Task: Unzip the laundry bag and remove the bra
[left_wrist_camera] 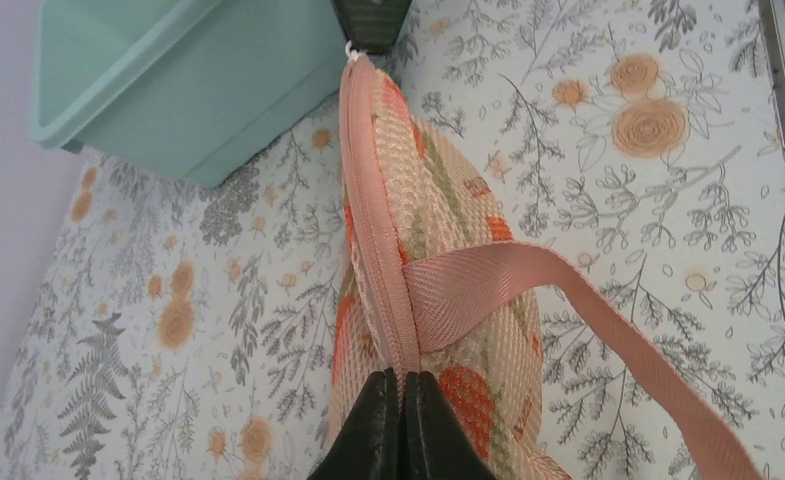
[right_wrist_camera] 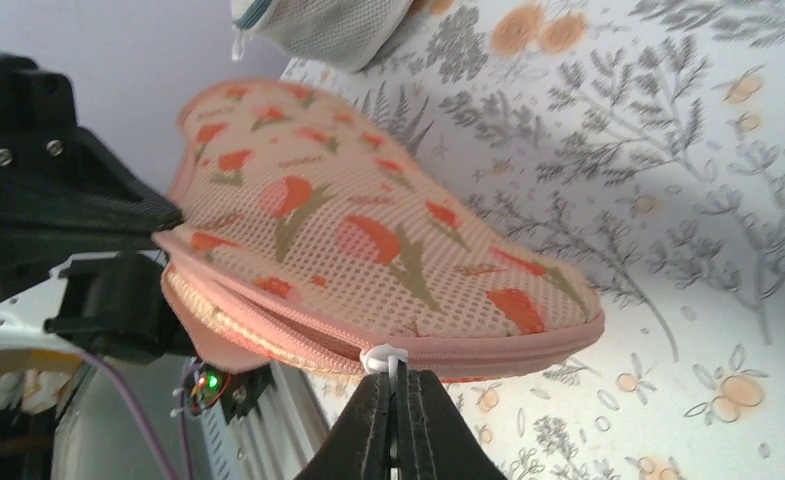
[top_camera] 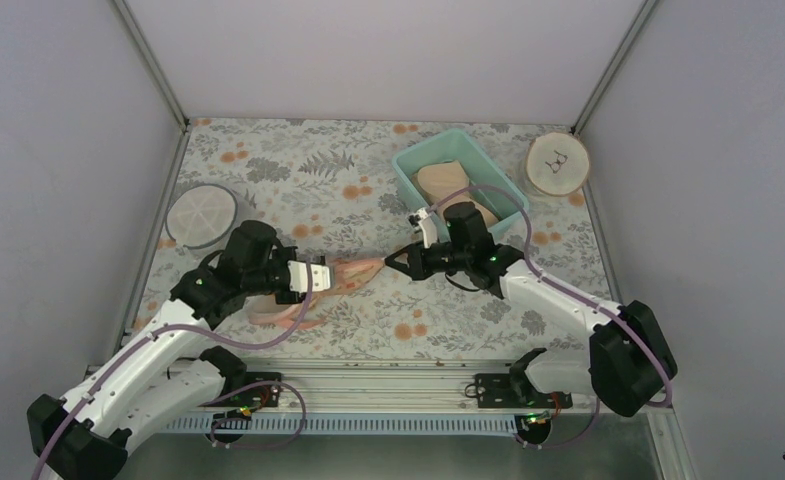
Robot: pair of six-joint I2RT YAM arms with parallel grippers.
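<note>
Near the desk's middle, the left end effector is clenching the bag's zipped rim, just beside its strap. The bag is hanging stretched between both arms, seemingly clear of the desk. At its right end, the right end effector is pinching the white pull. A teal bin is sitting toward the far right corner.

Floral tabletop: teal bin at rear right holding beige bra; white spoked drum left; wood slice far-right corner.
</note>
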